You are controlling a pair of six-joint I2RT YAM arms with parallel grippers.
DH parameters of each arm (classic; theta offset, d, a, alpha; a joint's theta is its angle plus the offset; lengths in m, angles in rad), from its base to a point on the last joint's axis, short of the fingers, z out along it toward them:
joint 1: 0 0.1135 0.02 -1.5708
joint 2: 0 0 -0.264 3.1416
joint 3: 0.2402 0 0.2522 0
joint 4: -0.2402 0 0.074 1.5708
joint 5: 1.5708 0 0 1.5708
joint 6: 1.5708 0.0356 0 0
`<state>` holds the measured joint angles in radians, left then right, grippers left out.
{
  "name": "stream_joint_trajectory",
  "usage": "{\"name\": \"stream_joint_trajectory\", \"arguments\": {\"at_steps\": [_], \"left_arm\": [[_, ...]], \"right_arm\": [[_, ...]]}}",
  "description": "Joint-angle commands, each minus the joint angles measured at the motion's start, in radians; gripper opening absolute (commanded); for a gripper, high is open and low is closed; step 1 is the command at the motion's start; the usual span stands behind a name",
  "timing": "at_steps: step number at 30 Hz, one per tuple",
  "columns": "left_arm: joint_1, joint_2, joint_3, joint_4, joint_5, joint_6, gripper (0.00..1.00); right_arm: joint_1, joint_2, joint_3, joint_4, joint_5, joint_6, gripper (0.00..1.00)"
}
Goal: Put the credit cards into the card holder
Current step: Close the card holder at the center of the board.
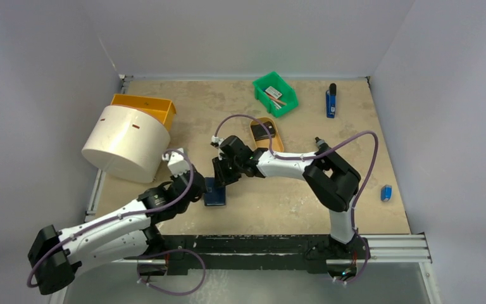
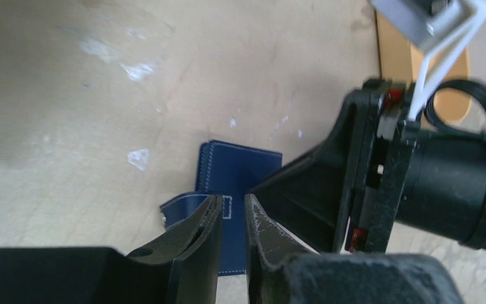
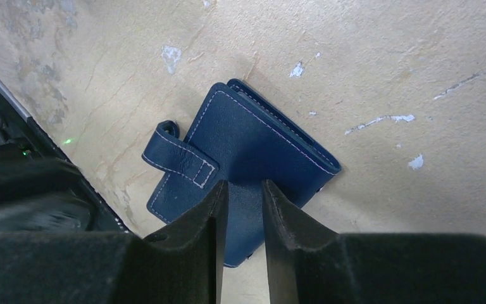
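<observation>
Narrowly parted, my left gripper [image 2: 233, 202] and right gripper [image 3: 244, 190] meet over the folded navy card holder [image 3: 259, 139], flat on the table [image 3: 386, 63] directly beneath them, though whether either pinches it I cannot tell.

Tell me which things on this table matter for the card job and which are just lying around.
Job: card holder, left gripper, right gripper, tan tray.
Lying about: green bin, orange bin, white drum, blue pen, small blue item.
</observation>
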<state>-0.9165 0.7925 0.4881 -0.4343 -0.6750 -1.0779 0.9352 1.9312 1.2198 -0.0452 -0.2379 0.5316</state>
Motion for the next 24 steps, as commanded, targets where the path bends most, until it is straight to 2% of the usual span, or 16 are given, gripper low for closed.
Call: {"name": "stream_joint_trajectory", "arguments": {"at_steps": [1, 7, 14, 24], "left_arm": [[-0.002, 0.098, 0.007, 0.157, 0.142, 0.072, 0.19], [-0.001, 0.200, -0.042, 0.220, 0.155, 0.053, 0.21], [-0.001, 0.281, -0.058, 0.205, 0.109, 0.016, 0.19], [-0.001, 0.287, -0.108, 0.144, 0.057, -0.068, 0.15]], "right_arm": [[0.001, 0.023, 0.032, -0.012, -0.013, 0.012, 0.30], [0.000, 0.028, 0.025, -0.023, -0.036, 0.033, 0.33], [0.001, 0.025, 0.026, -0.029, -0.043, 0.054, 0.34], [-0.002, -0.063, 0.009, -0.032, -0.030, 0.113, 0.40]]}}
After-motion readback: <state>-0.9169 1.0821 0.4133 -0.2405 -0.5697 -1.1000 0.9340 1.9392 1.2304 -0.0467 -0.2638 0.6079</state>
